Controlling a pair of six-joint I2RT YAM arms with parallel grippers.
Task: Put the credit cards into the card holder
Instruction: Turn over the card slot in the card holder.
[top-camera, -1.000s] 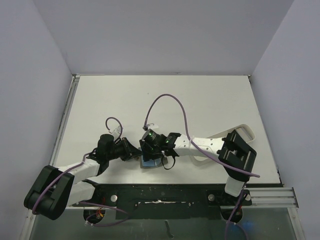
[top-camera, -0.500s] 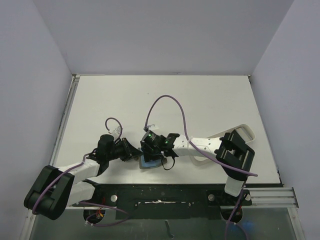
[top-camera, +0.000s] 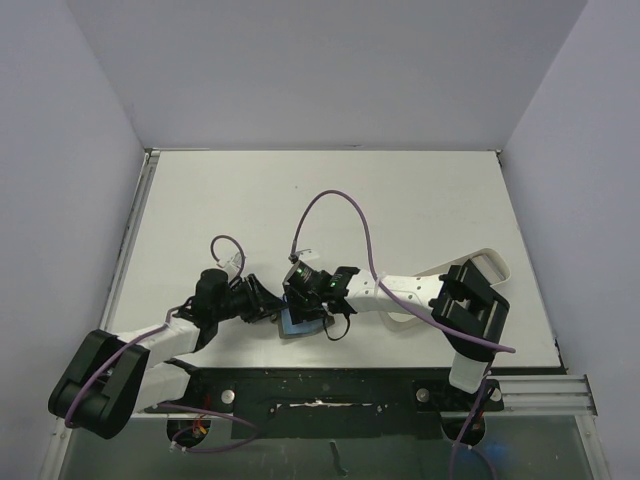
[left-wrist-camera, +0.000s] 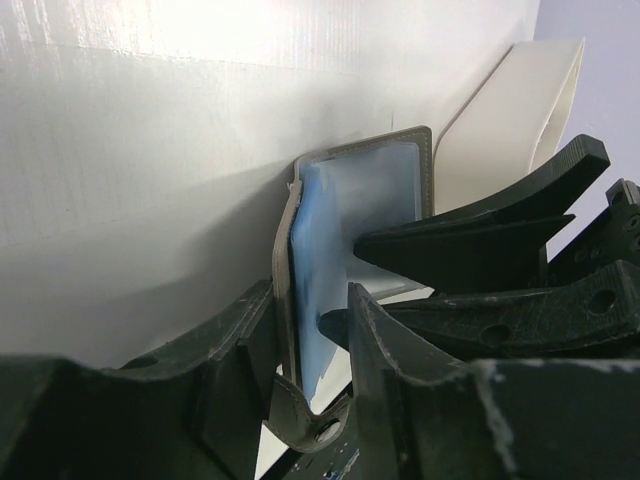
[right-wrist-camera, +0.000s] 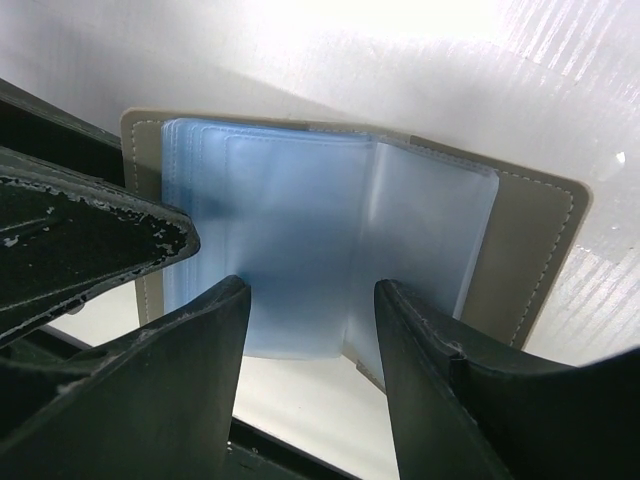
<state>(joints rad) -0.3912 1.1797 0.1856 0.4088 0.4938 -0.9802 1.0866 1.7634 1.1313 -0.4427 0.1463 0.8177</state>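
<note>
Top external: card holder near edge

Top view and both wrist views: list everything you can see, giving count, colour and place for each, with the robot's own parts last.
card holder: one, grey-olive outside with light blue lining, lying open near the table's near edge, between the two grippers.
credit cards: none visible in any view.
tray: one, white, oblong, on the right side of the table beyond the card holder.
table: one, white.
cables: several, purple, looping over the middle of the table.
left gripper: one, black, jaws either side of the card holder's edge; grip unclear.
right gripper: one, black, jaws apart over the blue lining.
</note>
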